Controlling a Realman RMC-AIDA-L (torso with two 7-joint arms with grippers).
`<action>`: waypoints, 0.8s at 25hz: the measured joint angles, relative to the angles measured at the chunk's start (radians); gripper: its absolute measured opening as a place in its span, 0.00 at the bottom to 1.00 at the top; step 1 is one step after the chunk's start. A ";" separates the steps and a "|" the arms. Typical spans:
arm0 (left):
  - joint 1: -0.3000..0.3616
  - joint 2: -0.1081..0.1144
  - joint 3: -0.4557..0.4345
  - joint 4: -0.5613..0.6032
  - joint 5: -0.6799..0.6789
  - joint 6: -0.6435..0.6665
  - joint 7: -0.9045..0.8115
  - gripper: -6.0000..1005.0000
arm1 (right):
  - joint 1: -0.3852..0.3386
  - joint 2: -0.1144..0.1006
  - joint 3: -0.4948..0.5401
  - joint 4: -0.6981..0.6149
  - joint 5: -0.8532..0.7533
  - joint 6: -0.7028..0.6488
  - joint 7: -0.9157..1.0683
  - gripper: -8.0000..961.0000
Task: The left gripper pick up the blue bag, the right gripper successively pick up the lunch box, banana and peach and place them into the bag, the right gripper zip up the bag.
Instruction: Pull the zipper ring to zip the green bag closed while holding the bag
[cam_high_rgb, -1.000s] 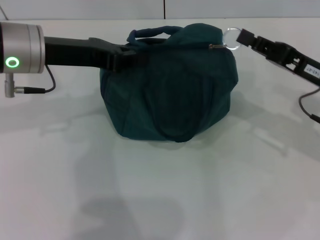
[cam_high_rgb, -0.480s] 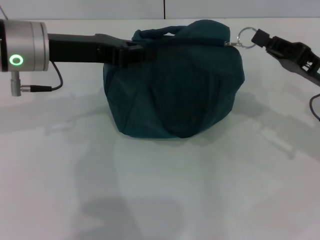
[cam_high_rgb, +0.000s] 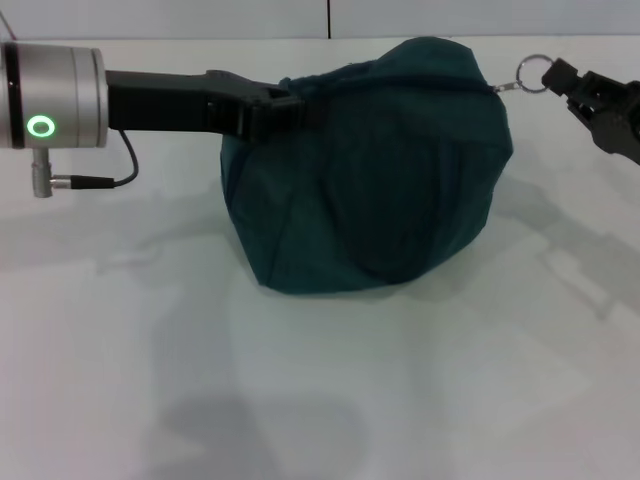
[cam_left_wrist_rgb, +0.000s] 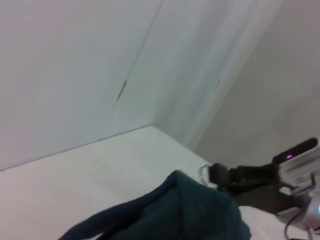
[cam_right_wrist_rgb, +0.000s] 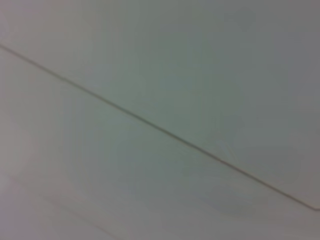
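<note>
Resting on the white counter (cam_high_rgb: 320, 400), the blue bag (cam_high_rgb: 370, 170) appears in the head view as a rounded, bulging mass of dark teal cloth, its base on the surface and its top near the far edge of the counter. The left gripper (cam_high_rgb: 285, 108) reaches in from the robot's left, level with the bag's upper part; its black fingers are clenched on the bag's upper left edge, where the fabric is gathered. Behind these fingers sits the silver wrist housing (cam_high_rgb: 55, 97) with a lit green ring (cam_high_rgb: 41, 126), and a thin black cable (cam_high_rgb: 105, 178) loops below it. On the robot's right, the right gripper (cam_high_rgb: 562, 75) is closed on a small metal ring (cam_high_rgb: 532, 72) that joins the zipper pull (cam_high_rgb: 500, 87) at the bag's upper right corner; the ring stands just off the cloth, between the bag and the black fingers. In the left wrist view the bag (cam_left_wrist_rgb: 200, 212) fills the lower part of the picture, and the right gripper (cam_left_wrist_rgb: 212, 174) is seen beyond it with the metal ring (cam_left_wrist_rgb: 204, 172) at its tip, against pale walls. The right wrist view shows only a pale surface crossed by one thin dark line. Lunch box, banana and peach cannot be seen in any view.
</note>
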 joint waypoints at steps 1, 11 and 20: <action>0.000 0.000 0.001 0.000 -0.004 0.001 0.002 0.05 | -0.004 0.000 0.000 0.001 -0.003 0.021 0.011 0.10; 0.001 0.000 0.012 0.000 -0.024 0.005 0.015 0.05 | -0.004 0.000 -0.010 0.034 -0.017 0.098 0.021 0.10; 0.008 -0.001 0.014 0.000 -0.030 0.005 0.015 0.05 | -0.009 0.000 -0.013 0.034 -0.037 0.159 0.012 0.10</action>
